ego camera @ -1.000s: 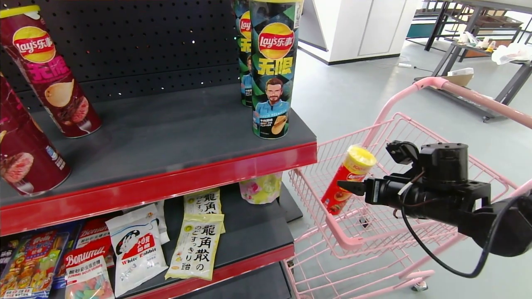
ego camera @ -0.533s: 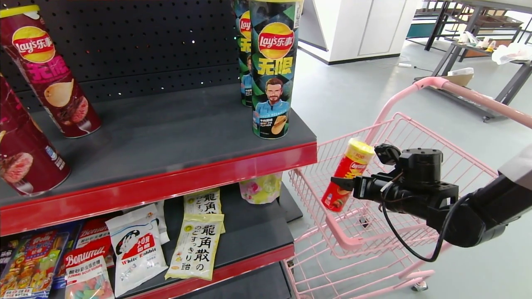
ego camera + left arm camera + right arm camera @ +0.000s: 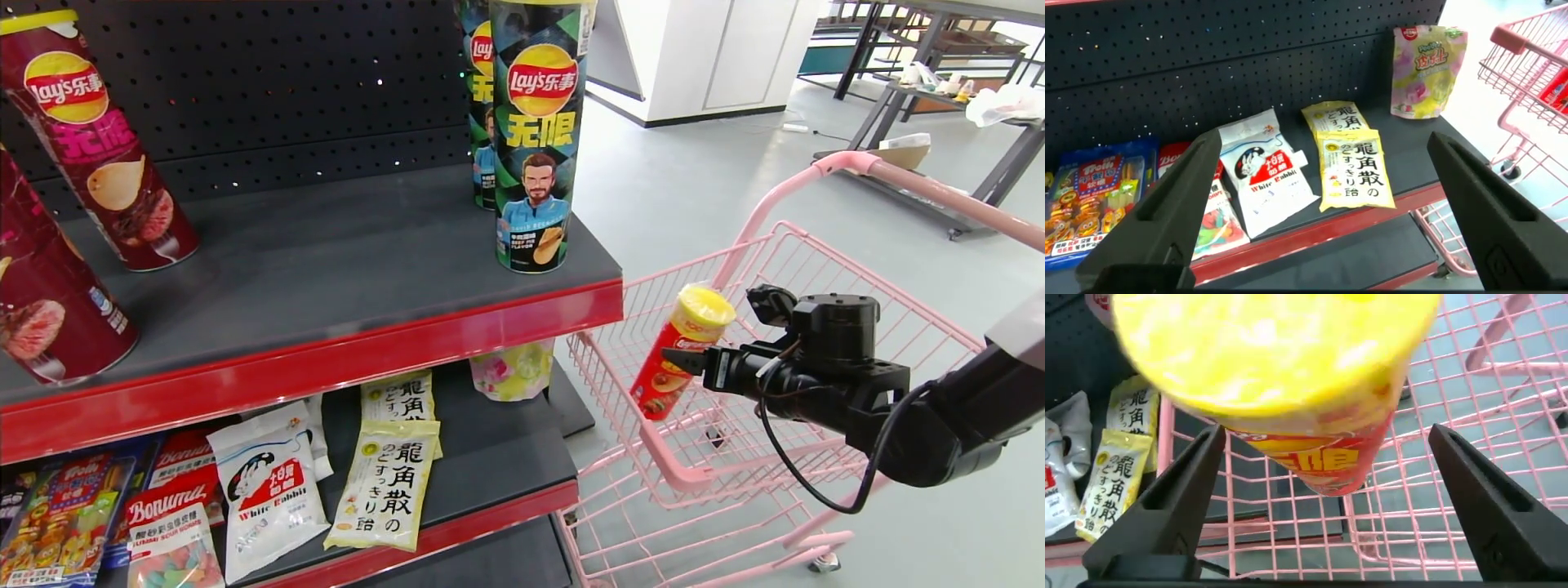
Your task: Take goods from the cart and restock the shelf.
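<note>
The shelf stands to the left of my right hand, past its fingertips, and its red-lipped upper board sits higher than the hand. The pink wire cart lies under and around the hand. On the upper board stand tall tubes. The green-and-black cans carry a round red-and-yellow badge, big yellow characters and a bearded man's portrait. Farther left, the dark red cans have the same badge and a pictured crisp. Ahead of my left hand, on the lower board, lie a white bag with a red panel and yellow bags with black characters running down them. A pastel bag stands upright farther back. My left fingers are spread wide with nothing between them. My right hand is open around the red can's body, over the shelf-side end of the cart's basket. The can's long axis is steeply tilted, with the yellow lid up and leaning back toward my wrist and the base down toward the shelf. Its label shows a small red oval mark that I cannot read. Since half a second ago, the hand has dropped slightly and drawn back a little from the shelf.
</note>
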